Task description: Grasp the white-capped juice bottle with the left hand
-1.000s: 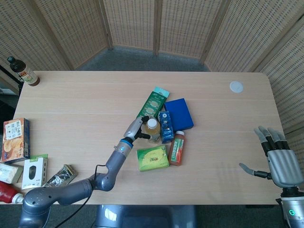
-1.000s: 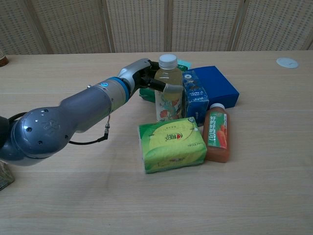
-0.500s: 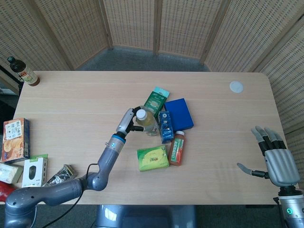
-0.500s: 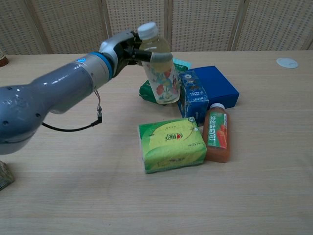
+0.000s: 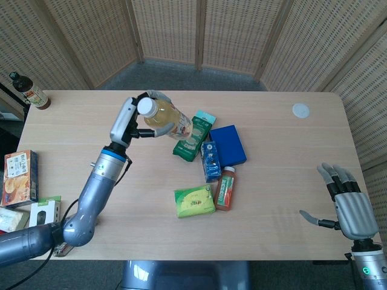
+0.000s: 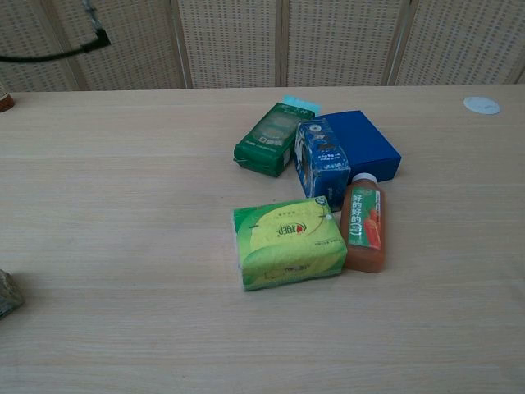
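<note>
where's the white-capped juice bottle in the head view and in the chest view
Head view: the white-capped juice bottle is upper left of centre, tilted, held off the table by the left hand.
Chest view: not in it, nor is the hand.
Shared landmark: the blue box, right of the green carton.

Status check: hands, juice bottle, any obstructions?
Left hand holds white-capped juice bottle, tilted, off the table. Right hand open, empty. Nothing blocking.
</note>
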`<state>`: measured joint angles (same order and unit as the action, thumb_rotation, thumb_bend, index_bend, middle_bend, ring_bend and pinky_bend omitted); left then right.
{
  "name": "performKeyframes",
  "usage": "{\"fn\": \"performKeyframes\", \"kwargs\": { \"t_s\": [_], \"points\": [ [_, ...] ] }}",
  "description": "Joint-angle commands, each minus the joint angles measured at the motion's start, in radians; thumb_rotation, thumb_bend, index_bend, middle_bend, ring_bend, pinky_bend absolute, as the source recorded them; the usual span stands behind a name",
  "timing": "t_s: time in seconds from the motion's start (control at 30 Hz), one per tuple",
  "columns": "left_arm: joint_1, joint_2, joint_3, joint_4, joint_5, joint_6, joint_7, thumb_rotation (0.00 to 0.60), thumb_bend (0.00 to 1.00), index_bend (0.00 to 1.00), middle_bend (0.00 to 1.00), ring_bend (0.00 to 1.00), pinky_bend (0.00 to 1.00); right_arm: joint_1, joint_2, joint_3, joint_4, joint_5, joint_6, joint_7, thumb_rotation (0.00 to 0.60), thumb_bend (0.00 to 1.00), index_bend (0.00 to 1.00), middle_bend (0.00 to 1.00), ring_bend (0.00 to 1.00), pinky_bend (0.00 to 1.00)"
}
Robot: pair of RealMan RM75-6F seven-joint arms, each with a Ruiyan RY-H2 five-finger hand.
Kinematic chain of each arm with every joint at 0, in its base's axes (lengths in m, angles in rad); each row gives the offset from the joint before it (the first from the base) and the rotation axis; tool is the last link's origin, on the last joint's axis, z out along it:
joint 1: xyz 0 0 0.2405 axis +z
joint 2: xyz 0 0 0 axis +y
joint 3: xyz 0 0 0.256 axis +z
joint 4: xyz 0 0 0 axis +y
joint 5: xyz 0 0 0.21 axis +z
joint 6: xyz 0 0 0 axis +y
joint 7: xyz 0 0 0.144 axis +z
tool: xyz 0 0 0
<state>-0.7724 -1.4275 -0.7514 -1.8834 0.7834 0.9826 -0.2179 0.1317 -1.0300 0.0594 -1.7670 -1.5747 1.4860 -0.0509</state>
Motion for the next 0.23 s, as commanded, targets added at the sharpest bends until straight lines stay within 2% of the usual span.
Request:
{"fn": "performKeyframes", "kwargs": {
  "t_s": [0.03, 0.23],
  "points": [
    [0.008, 0.055, -0.030, -0.053, -0.056, 0.033, 0.027, 0.600, 0.48, 0.66, 0.67, 0.62, 0.75, -0.002, -0.001, 0.000, 0.000, -0.001, 0.002, 0.000, 0.233, 0.17, 0.04, 0.05, 0.00, 0.00],
    [-0.008, 0.074, -0.012, -0.059, -0.082, 0.036, 0.014, 0.600, 0.47, 0.66, 0.67, 0.62, 0.75, -0.001, 0.006, 0.001, -0.008, -0.003, 0.000, -0.007, 0.232, 0.17, 0.04, 0.05, 0.00, 0.00]
  ]
}}
